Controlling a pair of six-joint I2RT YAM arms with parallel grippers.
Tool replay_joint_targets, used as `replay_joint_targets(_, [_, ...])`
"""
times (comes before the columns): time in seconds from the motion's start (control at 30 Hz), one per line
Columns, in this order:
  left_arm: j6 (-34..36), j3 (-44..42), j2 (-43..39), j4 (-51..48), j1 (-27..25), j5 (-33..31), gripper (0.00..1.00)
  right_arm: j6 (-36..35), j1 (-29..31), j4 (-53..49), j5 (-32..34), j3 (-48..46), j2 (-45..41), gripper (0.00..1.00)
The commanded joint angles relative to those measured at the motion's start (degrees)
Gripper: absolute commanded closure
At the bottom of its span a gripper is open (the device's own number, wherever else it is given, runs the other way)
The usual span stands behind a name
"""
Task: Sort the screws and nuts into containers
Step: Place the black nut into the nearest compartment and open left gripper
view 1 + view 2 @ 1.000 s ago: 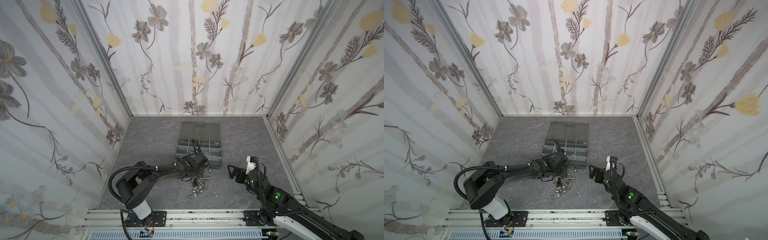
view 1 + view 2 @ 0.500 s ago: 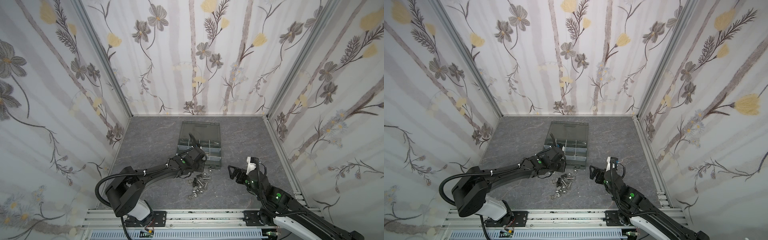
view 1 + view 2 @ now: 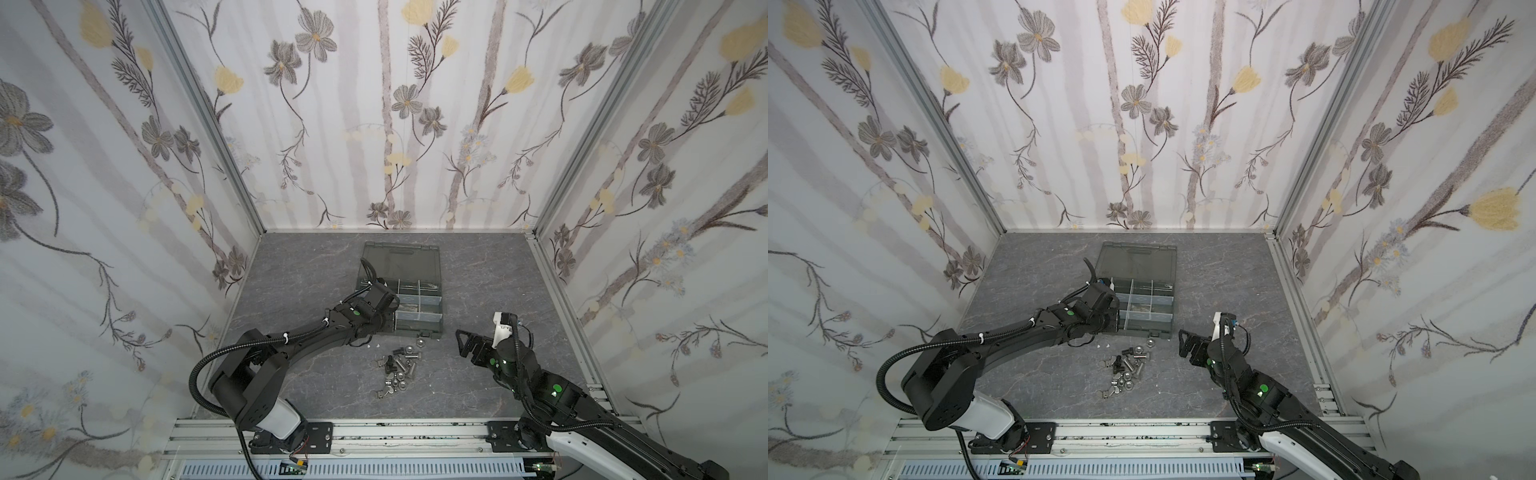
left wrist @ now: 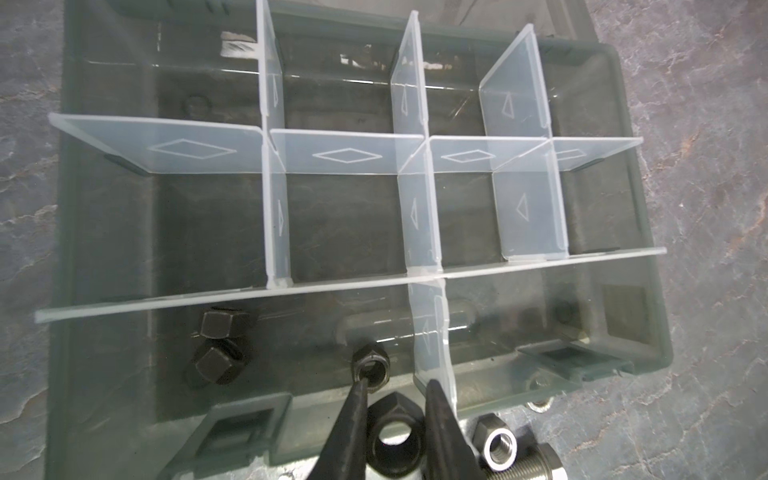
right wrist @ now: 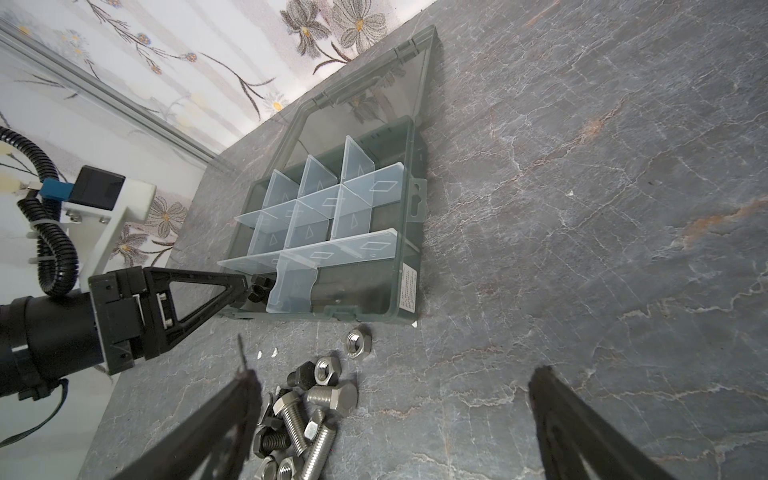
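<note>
Bright, even light; soft shadows; edge distortion

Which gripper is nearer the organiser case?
Left. The left gripper is over the case's front edge, jaws shut on a black nut. The right gripper hangs open, apart from the case, off its front right corner.

A dark grey marbled table (image 3: 299,270) carries an open dark grey plastic organiser case (image 3: 415,330) and, just beside its front, loose silver and black metal screws (image 5: 293,419) and hexagonal nuts (image 5: 358,340).
</note>
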Motion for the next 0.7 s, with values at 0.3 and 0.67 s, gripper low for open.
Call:
replay_joint_targets(0.3, [0.2, -1.3, 0.2, 0.3, 0.8, -2.2, 0.69, 0.9, 0.1, 0.6, 1.1, 0.3, 0.1, 0.0])
replay_joint_targets(0.67, [-0.9, -3.5, -2.9, 0.6, 0.8, -4.5, 0.67, 1.4, 0.1, 0.0, 0.7, 0.2, -0.1, 0.0])
